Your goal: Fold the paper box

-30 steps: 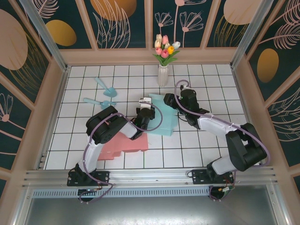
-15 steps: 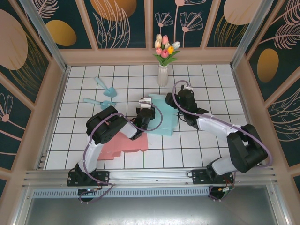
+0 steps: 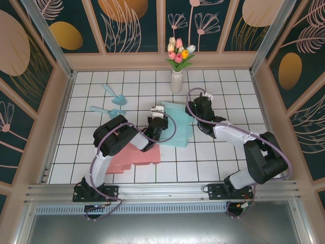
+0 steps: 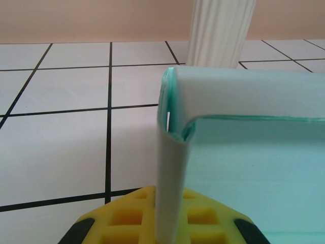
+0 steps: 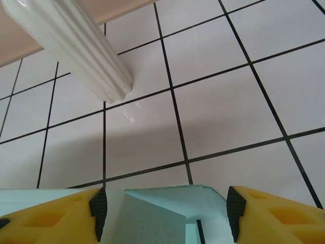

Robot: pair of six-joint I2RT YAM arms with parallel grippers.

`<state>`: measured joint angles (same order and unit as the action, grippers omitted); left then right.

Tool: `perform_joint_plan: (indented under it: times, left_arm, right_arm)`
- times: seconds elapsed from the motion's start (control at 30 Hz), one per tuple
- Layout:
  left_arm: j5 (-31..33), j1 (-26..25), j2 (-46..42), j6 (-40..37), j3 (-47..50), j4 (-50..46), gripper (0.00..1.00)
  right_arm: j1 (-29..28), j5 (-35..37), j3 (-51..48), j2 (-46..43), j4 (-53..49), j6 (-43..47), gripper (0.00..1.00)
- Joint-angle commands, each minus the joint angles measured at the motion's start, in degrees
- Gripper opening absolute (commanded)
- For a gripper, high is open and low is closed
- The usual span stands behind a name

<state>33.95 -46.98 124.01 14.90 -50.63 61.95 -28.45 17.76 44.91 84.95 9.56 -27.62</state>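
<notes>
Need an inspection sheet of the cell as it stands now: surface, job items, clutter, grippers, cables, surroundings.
Surface: white tiled table, no spills seen.
Job's things: teal paper box partly folded at centre, some walls raised.
Clutter: pink sheet near the left arm; two teal scoops; vase of tulips at the back.
Grippers: left gripper shut on the box flap; right gripper open, straddling a box corner.
Cables: purple cables loop along both arms, one over the box.
Surroundings: floral wall panels; aluminium rail.
</notes>
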Motion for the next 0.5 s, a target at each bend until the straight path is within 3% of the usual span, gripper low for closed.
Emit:
perform_joint_plan:
  times: [0.0,0.1,0.27,0.47]
  left_arm:
    - [0.6,0.2,0.2,0.9,0.3,2.6,0.0]
    - [0.5,0.2,0.2,0.8,0.3,2.4,0.0]
    - [0.5,0.1,0.3,0.7,0.1,2.2,0.0]
    - [0.5,0.2,0.3,0.6,0.0,1.9,0.0]
  right_arm:
    - [0.1,2.5,0.8,2.8,-5.8,2.1,0.64]
    - [0.0,4.6,0.3,3.0,-6.1,2.9,0.63]
    - [2.9,-2.9,-2.5,-0.5,-3.6,4.5,0.62]
    - [4.2,-3.0,-2.9,-1.6,-4.8,10.4,0.56]
